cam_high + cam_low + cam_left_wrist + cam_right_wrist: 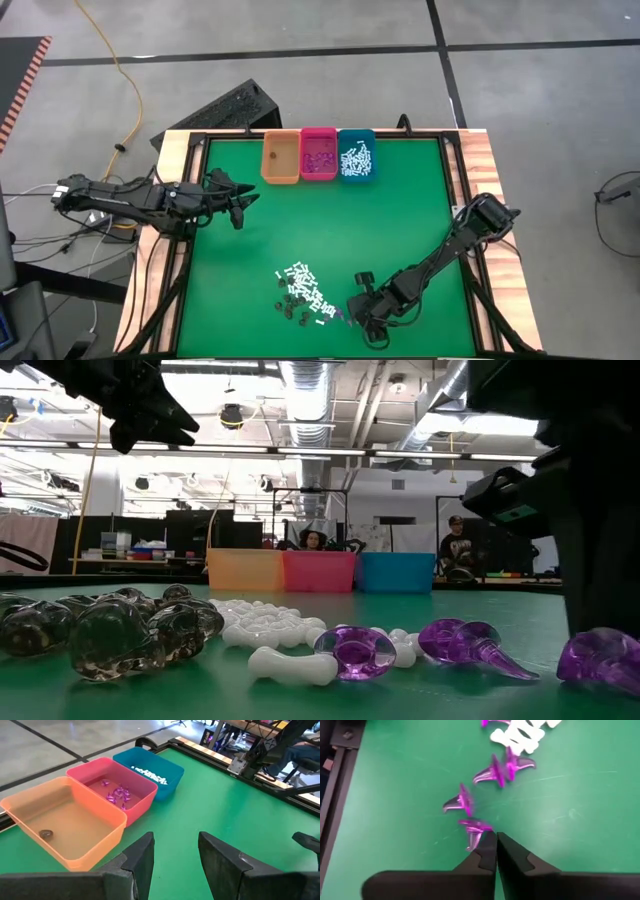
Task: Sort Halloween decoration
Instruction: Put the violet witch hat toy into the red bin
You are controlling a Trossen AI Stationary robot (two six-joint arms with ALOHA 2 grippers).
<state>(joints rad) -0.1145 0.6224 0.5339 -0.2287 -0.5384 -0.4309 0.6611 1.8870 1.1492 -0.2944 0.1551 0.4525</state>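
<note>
The decoration pile (303,295) lies near the mat's near edge: white sticks (270,632), dark bits (110,632) and purple bits (360,650). My right gripper (352,308) is low at the pile's right side. In its wrist view the gripper (496,837) is shut, with one purple piece (472,827) at its tips and a few more purple pieces (500,770) beyond. My left gripper (240,207) hovers open over the mat's left part. In its wrist view it (175,840) faces the bins, touching nothing. My right gripper comes down slanting onto the mat with shut fingers. The purple piece's end (487,826) lies on the mat right at the tip of one finger (485,845). Whether that end is pinched between the tips or only touched, I cannot tell.
Three bins stand in a row at the mat's far edge: orange (281,158) with one dark bit (45,834), pink (319,154) with purple bits, teal (357,155) with white sticks. Bare green mat (330,230) lies between bins and pile. A black frame (480,160) borders the mat.
</note>
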